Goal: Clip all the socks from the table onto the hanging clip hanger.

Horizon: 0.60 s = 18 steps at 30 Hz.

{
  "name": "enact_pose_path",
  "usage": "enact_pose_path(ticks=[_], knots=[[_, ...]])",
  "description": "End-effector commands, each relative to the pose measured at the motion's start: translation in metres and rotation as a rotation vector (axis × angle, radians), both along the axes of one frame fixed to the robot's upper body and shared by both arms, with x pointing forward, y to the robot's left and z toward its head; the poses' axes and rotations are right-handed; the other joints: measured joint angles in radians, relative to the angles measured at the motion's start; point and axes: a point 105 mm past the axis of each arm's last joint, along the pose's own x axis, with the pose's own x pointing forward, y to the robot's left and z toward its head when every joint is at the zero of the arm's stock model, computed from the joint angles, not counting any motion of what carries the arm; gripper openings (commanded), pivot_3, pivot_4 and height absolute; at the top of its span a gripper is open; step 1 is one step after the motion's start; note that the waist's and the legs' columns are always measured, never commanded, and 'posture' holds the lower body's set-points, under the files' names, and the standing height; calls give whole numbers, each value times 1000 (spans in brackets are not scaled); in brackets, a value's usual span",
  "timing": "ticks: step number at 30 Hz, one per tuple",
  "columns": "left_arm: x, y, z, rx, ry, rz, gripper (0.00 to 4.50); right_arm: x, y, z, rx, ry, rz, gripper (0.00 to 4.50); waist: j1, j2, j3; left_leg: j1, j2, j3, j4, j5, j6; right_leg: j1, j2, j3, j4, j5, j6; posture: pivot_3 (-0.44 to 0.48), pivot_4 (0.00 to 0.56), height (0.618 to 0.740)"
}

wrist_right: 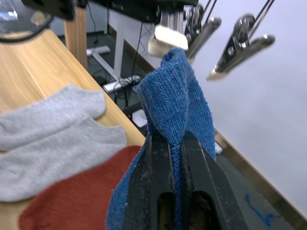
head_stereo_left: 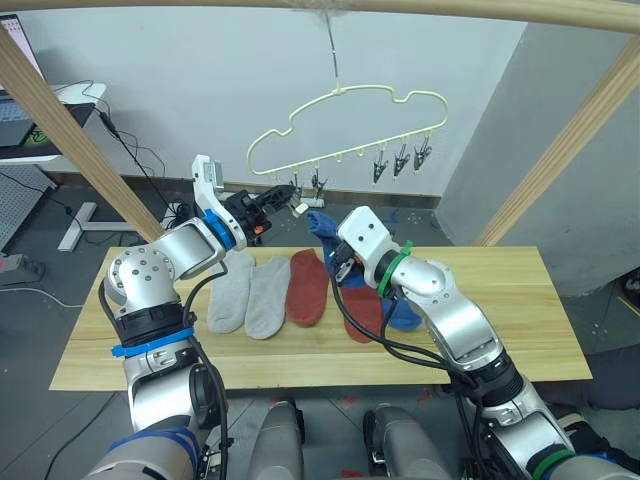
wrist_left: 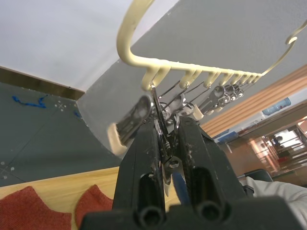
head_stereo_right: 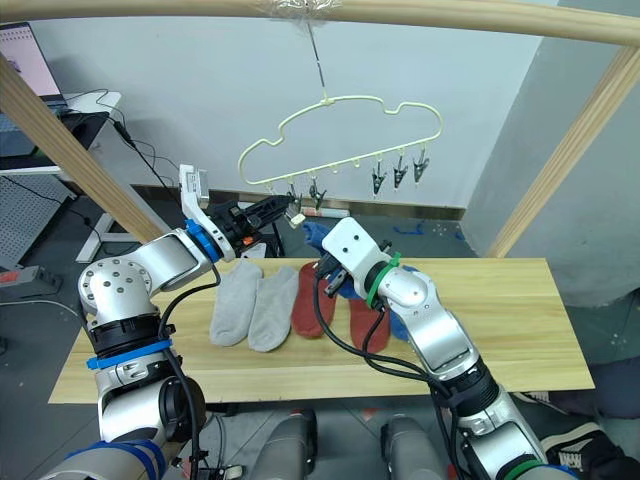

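Grippers first: we see our left gripper (wrist_left: 168, 158) pressed together on one of the grey metal clips (wrist_left: 165, 143) at the left end of the clip hanger (head_stereo_left: 345, 125), squeezing its handles, while our right gripper (wrist_right: 175, 158) pinches a blue sock (wrist_right: 175, 96) and holds its cuff up just below that clip, near its mouth but not yet between the jaws, as far as we can tell. The hanger dangles from a wooden pole (head_stereo_left: 400, 8) above the far edge of the table (head_stereo_left: 520, 320), and every clip we can make out on it is bare.

On the table, two grey socks (head_stereo_left: 250, 292) lie side by side near the middle, toward the far edge, with a red sock (head_stereo_left: 308, 288) just beside them to the right. A second red sock (head_stereo_left: 362, 312) and the other blue sock (head_stereo_left: 403, 314) lie partly behind our right arm.

We judge the task to be at its start: no sock is hung, the first is about to be clipped, and five wait on the table.
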Motion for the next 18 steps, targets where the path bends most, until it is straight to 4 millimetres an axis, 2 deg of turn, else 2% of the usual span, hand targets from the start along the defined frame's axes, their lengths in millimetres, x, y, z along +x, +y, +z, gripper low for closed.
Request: enact_pose_path(ticks=[1, 11, 18], knots=[[-3, -2, 15, -21, -63, -6, 197, -4, 14, 16, 19, -64, 45, 42, 0, 0, 0, 0, 0, 0, 0, 0, 0, 0, 0, 0, 0, 0, 0, 55, 243, 740], [-4, 0, 17, -30, -66, 4, 197, -3, 20, 16, 2, -83, 69, 42, 2, -2, 1, 0, 0, -2, 0, 0, 0, 0, 0, -1, 0, 0, 0, 60, 246, 740], [-5, -3, 15, -19, -65, -12, 197, 0, 24, 28, 18, -126, 64, 42, 3, -2, 1, -1, 0, -3, 0, 0, 0, 0, 0, -1, 0, 0, 0, 60, 246, 740]])
